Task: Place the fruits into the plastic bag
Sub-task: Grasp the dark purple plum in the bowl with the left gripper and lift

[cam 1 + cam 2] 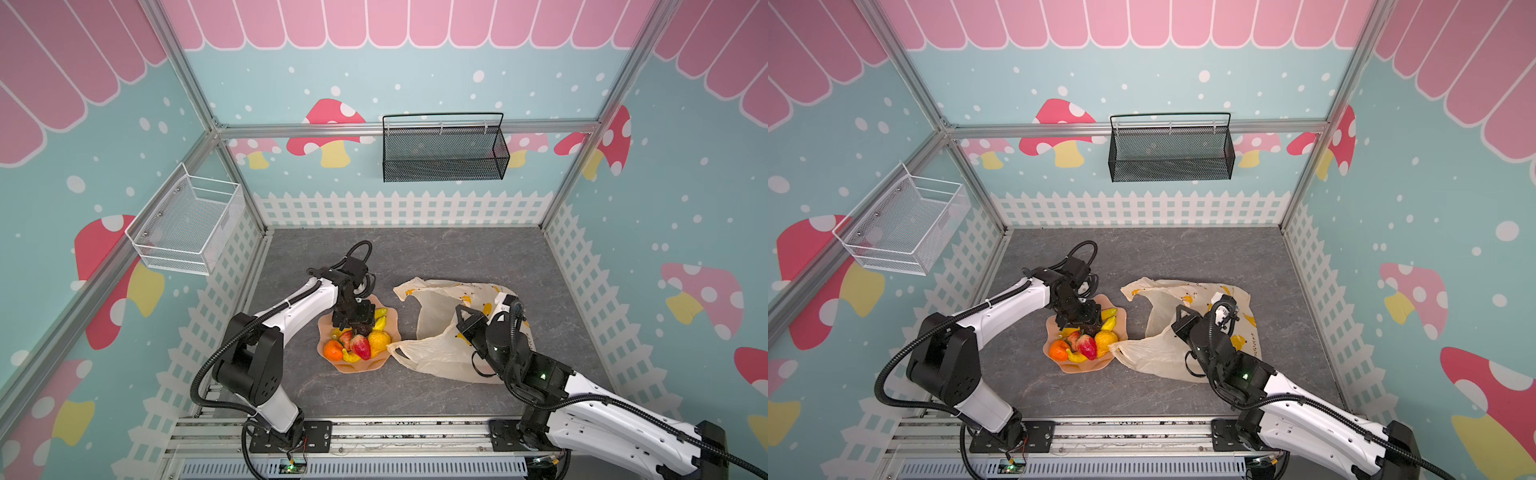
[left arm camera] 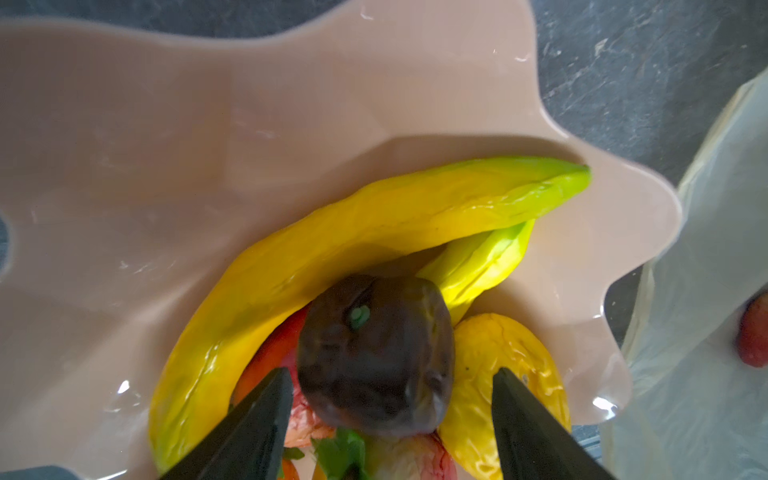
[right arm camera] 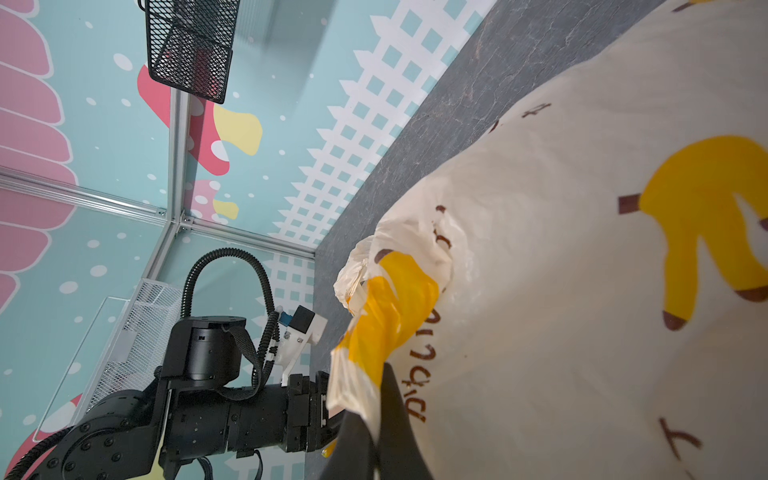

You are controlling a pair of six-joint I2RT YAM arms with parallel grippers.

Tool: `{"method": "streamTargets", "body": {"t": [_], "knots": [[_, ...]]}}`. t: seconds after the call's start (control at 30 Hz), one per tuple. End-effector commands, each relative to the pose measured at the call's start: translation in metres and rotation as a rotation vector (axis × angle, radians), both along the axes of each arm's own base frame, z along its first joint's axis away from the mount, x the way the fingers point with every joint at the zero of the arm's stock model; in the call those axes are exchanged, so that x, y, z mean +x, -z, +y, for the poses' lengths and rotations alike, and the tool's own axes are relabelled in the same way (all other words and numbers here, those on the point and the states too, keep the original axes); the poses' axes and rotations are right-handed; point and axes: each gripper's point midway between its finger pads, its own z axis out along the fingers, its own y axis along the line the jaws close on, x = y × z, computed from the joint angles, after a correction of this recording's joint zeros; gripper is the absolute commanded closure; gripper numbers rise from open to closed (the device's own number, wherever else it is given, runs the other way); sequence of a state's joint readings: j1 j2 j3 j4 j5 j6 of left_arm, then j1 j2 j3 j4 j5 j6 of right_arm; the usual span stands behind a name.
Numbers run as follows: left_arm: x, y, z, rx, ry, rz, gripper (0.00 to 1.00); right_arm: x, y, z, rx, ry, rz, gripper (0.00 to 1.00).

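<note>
Open left claw (image 2: 392, 372) straddles the dark fruit (image 2: 374, 353), likely light and squashy, best pinched mid-body; right claw (image 3: 376, 415), at three o'clock, clamps the flimsy bag (image 3: 582, 291).

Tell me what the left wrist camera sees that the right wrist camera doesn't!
Only the left wrist view: the peach plate, and the left gripper with its jaws open on either side of the dark brown fruit, beside a yellow banana.
Only the right wrist view: the right gripper shut on the plastic bag, the black basket on the wall, and the left arm.
Both: the plastic bag and the grey table.
</note>
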State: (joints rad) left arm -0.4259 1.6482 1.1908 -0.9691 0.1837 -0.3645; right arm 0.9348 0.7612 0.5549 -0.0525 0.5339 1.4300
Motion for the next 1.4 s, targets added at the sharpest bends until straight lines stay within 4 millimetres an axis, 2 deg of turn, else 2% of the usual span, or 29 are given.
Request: {"method": "streamTargets", "body": {"t": [0.0,0.5,0.7,0.83,0.97,1.37], "knots": [[0.002,0.008,0.002,0.001,-0.029,0.004,0.24,0.002,-0.007,-0.004,0.017,0.021,-0.012,1.0],[0.005,0.017,0.005,0.026,-0.046,0.007,0.39,0.001,-0.006,-0.004,0.02,0.024,-0.011,1.0],[0.007,0.013,0.004,0.018,-0.045,-0.004,0.49,0.001,-0.007,-0.005,0.021,0.026,-0.012,1.0],[0.008,0.008,0.003,0.004,-0.044,-0.015,0.55,0.002,-0.007,-0.005,0.019,0.028,-0.011,1.0],[0.009,0.0,0.003,-0.002,-0.044,-0.03,0.57,0.002,-0.007,-0.004,0.019,0.028,-0.011,1.0],[0.023,-0.044,0.003,-0.011,-0.034,-0.144,0.6,0.002,-0.008,-0.002,0.018,0.021,-0.009,1.0]]}}
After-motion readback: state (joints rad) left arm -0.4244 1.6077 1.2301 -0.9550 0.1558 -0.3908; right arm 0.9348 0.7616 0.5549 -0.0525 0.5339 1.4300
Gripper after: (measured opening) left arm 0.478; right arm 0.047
